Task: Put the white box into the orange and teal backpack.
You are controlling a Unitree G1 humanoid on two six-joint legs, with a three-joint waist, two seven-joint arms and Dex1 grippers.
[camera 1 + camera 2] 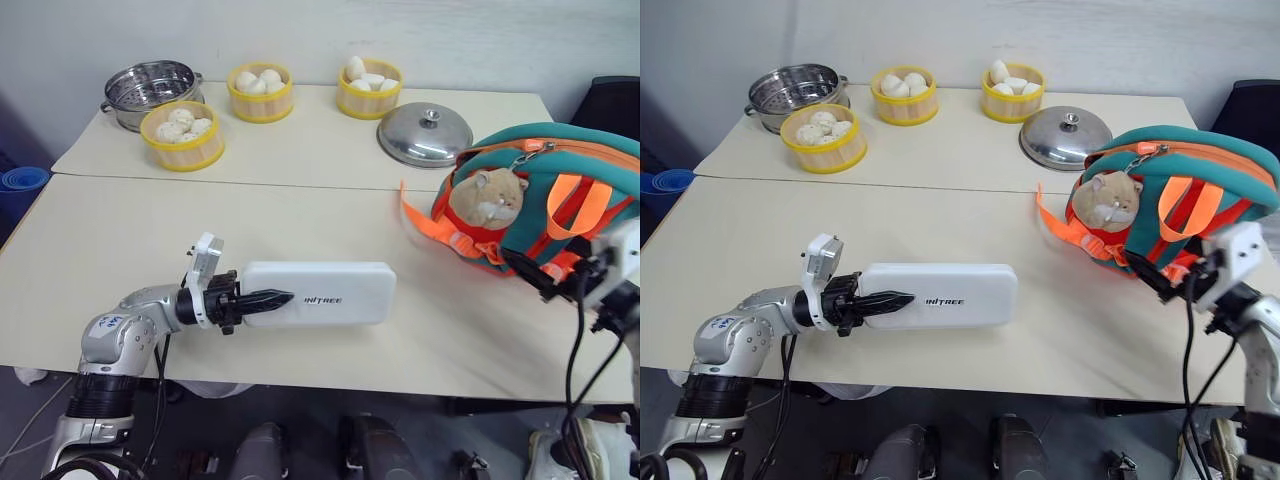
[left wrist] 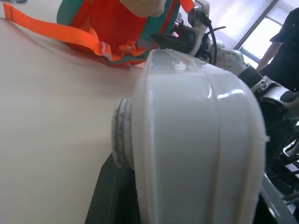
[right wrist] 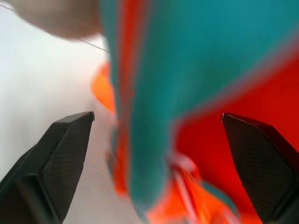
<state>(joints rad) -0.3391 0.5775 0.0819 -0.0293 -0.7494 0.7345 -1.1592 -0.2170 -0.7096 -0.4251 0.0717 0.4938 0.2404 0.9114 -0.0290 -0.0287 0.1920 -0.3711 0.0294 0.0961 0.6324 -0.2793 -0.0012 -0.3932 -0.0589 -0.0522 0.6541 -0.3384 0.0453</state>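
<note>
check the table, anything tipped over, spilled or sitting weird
Nothing is spilled or damaged. The orange and teal backpack lies tipped on its side at the table's right edge, one orange strap trailing loose. The steel lid sits on the table, off its steamer pot. The white box is held level by the left gripper.

My black left fingers (image 1: 262, 298) close on the white box (image 1: 320, 292), which carries small dark lettering on its top. Right of the box, the backpack (image 1: 560, 190) is teal with an orange front panel, orange straps and a tan plush hamster (image 1: 487, 197). My right fingers (image 3: 56, 158) are black, with a fine crosshatch on the pads. Behind the box, three yellow baskets (image 1: 183, 135) hold pale buns beside a silver pot (image 1: 152, 92) and silver lid (image 1: 425, 136) on the cream table (image 1: 120, 240).
</note>
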